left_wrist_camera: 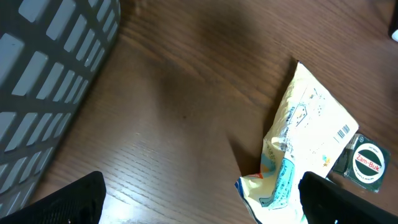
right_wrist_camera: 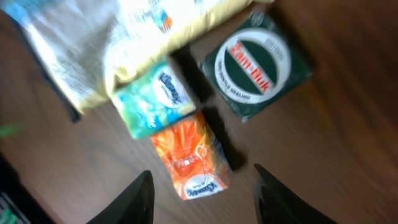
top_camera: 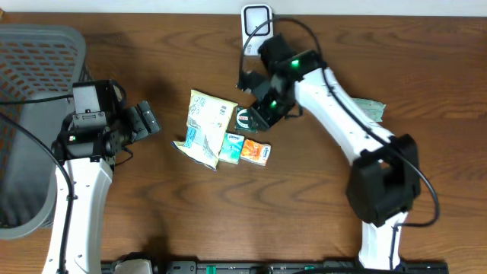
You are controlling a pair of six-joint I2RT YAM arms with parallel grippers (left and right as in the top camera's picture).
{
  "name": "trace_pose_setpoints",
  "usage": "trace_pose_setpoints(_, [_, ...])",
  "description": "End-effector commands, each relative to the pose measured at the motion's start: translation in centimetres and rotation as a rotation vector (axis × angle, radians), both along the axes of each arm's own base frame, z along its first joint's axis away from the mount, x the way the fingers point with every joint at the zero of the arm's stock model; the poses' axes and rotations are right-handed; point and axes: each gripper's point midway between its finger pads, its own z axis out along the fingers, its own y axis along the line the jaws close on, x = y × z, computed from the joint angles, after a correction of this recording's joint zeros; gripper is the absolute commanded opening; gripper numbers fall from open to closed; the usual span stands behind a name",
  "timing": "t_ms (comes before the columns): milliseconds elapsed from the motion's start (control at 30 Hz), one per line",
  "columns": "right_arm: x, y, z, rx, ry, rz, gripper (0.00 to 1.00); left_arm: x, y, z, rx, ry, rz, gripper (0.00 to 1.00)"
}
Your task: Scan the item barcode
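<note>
A: Starting at the far left, what do we have in the grey basket (top_camera: 30,114)?
B: We see only its mesh wall and floor. It sits off to the outer side of the left gripper (top_camera: 148,122), well apart from the items.
A: And those jaws?
B: Spread wide, gripping nothing. The yellow snack bag (top_camera: 207,128) lies ahead of them on the wooden table (top_camera: 152,213), its barcode (left_wrist_camera: 344,132) facing up.
A: Next along?
B: Against the bag's right edge we find a teal tissue pack (top_camera: 232,144), then an orange pack (top_camera: 256,152) just beside it. The green Zam-Buk box (top_camera: 245,119) sits near both.
A: Where is the right gripper (top_camera: 262,110)?
B: Over that cluster. Its jaws stand apart and hold nothing. The orange pack lies just ahead of the gap, the green box farther ahead and off to one side.
A: The scanner?
B: The white scanner (top_camera: 256,23) stands beyond those jaws, at the table's far edge, apart from every item.
</note>
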Motion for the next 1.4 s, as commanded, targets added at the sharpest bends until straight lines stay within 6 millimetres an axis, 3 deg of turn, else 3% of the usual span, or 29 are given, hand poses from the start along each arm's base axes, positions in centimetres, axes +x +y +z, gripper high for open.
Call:
trace_pose_setpoints(0, [-0.7,-0.3,-3.3,-0.060,0.050,0.047,0.45,0.0,0.1,-0.1,-0.003,0.004,0.004,0.98])
trace_pose_setpoints(133, [-1.0,-0.6,-6.0,-0.097,0.099,0.060,0.41,0.0,0.1,-0.1,-0.003,0.004,0.004,0.98])
trace_pose_setpoints(367, [-2.2,-1.2,-9.3,-0.148,0.194,0.065,0.22,0.0,0.1,-0.1,-0.003,0.004,0.004,0.98])
trace_pose_setpoints(567, [-2.9,-1.0,-9.6,-0.147,0.223,0.073,0.08,0.0,0.1,-0.1,-0.003,0.004,0.004,0.98])
trace_pose_setpoints(667, [-3.1,-1.0,-9.6,-0.144,0.232,0.073,0.06,0.0,0.1,-0.1,-0.003,0.004,0.004,0.98])
trace_pose_setpoints(867, [-3.3,-1.0,-9.2,-0.143,0.249,0.066,0.22,0.0,0.1,-0.1,-0.003,0.004,0.004,0.98])
trace_pose_setpoints(1100, [-2.6,-0.4,-7.3,-0.124,0.243,0.059,0.41,0.0,0.1,-0.1,-0.003,0.004,0.004,0.98])
trace_pose_setpoints(1367, [-4.1,-0.7,-7.9,-0.144,0.290,0.067,0.49,0.0,0.1,-0.1,-0.003,0.004,0.004,0.97])
